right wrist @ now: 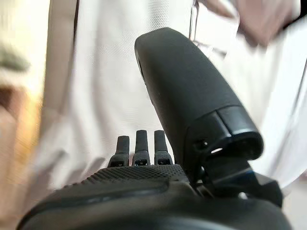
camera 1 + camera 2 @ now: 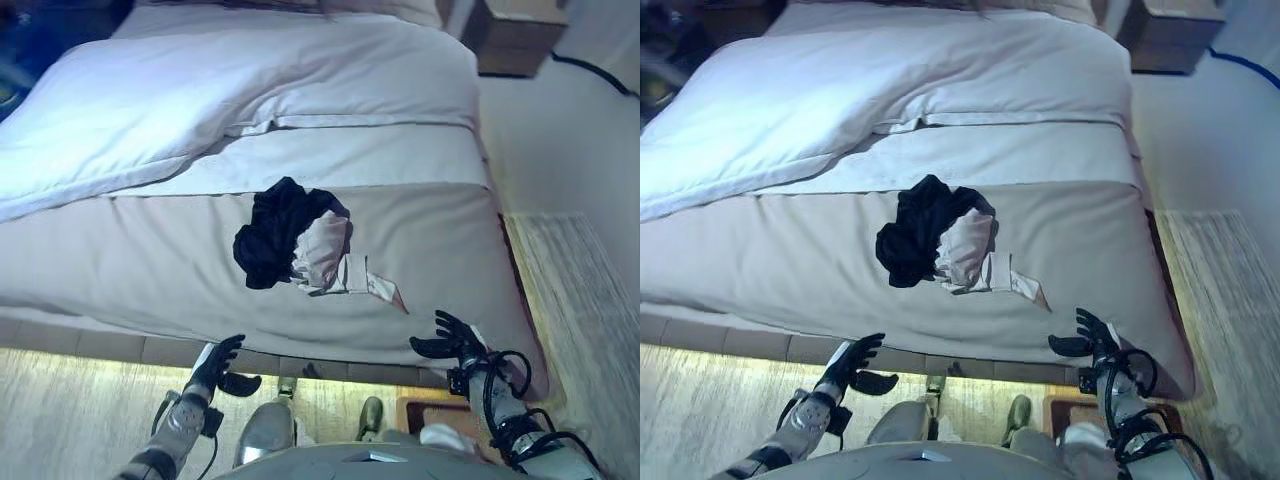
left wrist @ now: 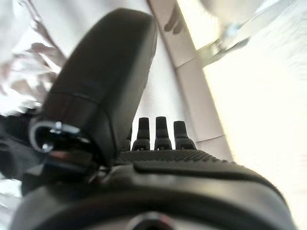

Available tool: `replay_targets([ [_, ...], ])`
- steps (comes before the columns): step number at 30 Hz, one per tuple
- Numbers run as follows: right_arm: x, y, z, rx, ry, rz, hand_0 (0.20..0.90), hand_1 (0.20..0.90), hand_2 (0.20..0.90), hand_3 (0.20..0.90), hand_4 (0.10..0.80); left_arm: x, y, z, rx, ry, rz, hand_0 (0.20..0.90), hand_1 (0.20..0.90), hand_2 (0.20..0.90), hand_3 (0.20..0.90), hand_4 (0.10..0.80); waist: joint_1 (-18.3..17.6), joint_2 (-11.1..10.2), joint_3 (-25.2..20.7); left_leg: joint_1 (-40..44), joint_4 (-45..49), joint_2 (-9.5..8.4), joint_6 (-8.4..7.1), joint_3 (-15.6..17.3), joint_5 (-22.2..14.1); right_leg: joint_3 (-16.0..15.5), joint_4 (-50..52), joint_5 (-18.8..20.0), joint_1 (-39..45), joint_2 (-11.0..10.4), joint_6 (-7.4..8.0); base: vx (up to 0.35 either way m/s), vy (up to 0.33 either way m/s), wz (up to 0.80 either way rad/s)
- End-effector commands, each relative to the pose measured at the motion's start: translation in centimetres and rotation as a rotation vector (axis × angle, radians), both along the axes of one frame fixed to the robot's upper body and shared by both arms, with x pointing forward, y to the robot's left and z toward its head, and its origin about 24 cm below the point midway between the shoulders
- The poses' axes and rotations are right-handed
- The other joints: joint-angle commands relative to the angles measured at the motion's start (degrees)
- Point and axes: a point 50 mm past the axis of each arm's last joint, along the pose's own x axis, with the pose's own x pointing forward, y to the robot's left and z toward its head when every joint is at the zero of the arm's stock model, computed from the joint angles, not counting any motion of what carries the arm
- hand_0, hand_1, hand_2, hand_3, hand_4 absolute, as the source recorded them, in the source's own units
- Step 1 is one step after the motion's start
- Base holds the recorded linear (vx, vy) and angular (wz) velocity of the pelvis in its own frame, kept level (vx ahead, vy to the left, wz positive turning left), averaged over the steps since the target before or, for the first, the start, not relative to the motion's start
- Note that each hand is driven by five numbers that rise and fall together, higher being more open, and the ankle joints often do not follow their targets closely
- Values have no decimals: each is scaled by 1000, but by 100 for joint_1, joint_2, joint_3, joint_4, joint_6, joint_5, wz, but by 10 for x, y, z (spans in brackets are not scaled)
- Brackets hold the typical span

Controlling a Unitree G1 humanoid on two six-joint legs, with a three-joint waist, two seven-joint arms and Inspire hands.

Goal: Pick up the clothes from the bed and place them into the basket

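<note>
A pile of clothes lies on the grey bed cover near the bed's foot: a black garment with a pale pink-grey garment and a white piece beside it. My left hand is open and empty, low at the bed's front edge, left of the pile. My right hand is open and empty at the bed's front edge, right of the pile. In the left wrist view the fingers are straight, and in the right wrist view the fingers are straight over the bed cover.
A white duvet covers the far half of the bed. A wooden nightstand stands at the far right. A brown wooden thing shows on the floor near my right arm. Pale wood floor runs along the bed's front.
</note>
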Motion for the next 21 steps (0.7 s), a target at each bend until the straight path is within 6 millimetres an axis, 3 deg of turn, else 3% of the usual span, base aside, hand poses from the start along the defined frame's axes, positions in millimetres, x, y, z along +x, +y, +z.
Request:
replay_targets([
  [1,61,-9,62,-247,-243,155,900,900,900,900,800,9,14,8,75,-49,-30,900,900,900,900,800,397,-307,-88,60,302,-174,-365,139,-303,212,830,-32,-422,-162,39,-8,-82,32],
  [5,105,-6,107,-426,-325,225,900,900,900,900,800,25,28,19,85,-88,-15,900,900,900,900,800,628,-311,213,-237,488,-181,-415,-113,-252,-1,978,-103,-558,-136,-44,-67,-70,32],
  [9,132,-7,144,-505,-396,226,900,900,900,900,800,37,33,28,89,-132,-23,900,900,900,900,800,882,-267,492,-440,581,-244,-427,-326,-227,-198,1035,-136,-626,-139,-81,-40,-44,22],
  [11,139,-8,153,-520,-404,216,900,900,900,900,800,41,36,31,100,-143,-28,900,900,900,900,800,978,-267,578,-571,669,-271,-427,-368,-242,-292,1062,-130,-682,-161,-86,-29,-62,30],
  [14,156,-11,184,-541,-444,158,900,900,900,900,800,54,40,42,112,-191,-42,900,900,900,900,800,1163,-223,923,-1057,1209,-386,-443,-367,-366,-495,1232,-96,-909,-265,-117,-95,-69,23],
  [18,165,-19,204,-573,-409,61,900,900,900,900,800,64,37,48,114,-239,-46,900,900,900,900,800,1296,-48,1226,-1688,1783,-580,-362,-455,-430,-634,1696,-133,-1399,-404,-192,-56,-1,14],
  [19,166,-21,207,-586,-400,40,900,900,900,900,800,65,36,49,112,-247,-42,900,900,900,900,800,1319,-15,1264,-1731,1880,-604,-371,-490,-606,-558,1839,-280,-1468,-399,-152,-9,6,17],
  [21,170,-26,221,-594,-380,-24,900,900,900,900,800,73,32,55,97,-295,-40,900,900,900,900,800,1358,146,1444,-2138,2222,-747,-283,-496,-630,-565,2284,-357,-1930,-514,-180,-115,62,25],
])
